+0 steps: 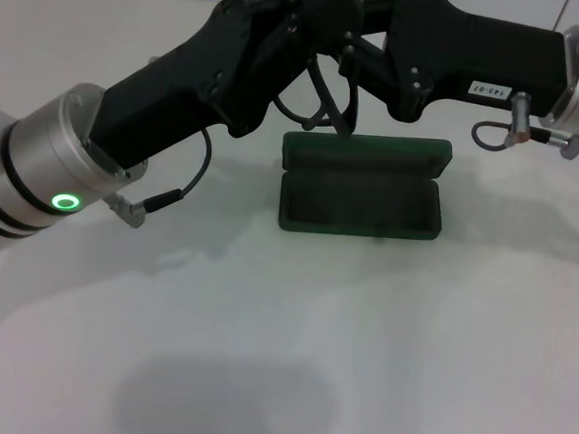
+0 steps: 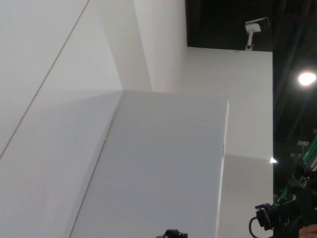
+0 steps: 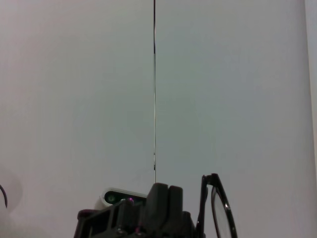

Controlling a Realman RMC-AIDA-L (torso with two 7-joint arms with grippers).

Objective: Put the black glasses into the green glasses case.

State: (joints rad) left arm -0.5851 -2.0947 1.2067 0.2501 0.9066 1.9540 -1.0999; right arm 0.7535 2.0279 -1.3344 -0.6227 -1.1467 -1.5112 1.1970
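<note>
A: Green glasses case (image 1: 361,187), hard shell, item one. Lid up and back, lining exposed, lying flat on the white table (image 1: 290,346) just above centre of the head view.

B: Item two?

A: Black glasses (image 1: 322,105), thin frame. Held in the air at about eleven o'clock from the case, temple arms hanging toward its rear left corner, not inside. In the right wrist view one lens rim (image 3: 218,208) stands upright.

B: Grippers?

A: Left gripper (image 1: 288,23) enters from nine o'clock, right gripper (image 1: 366,44) from three o'clock. Both meet at the glasses above the case's back edge. Finger positions: right closed, cannot tell for left; black parts overlap.
</note>
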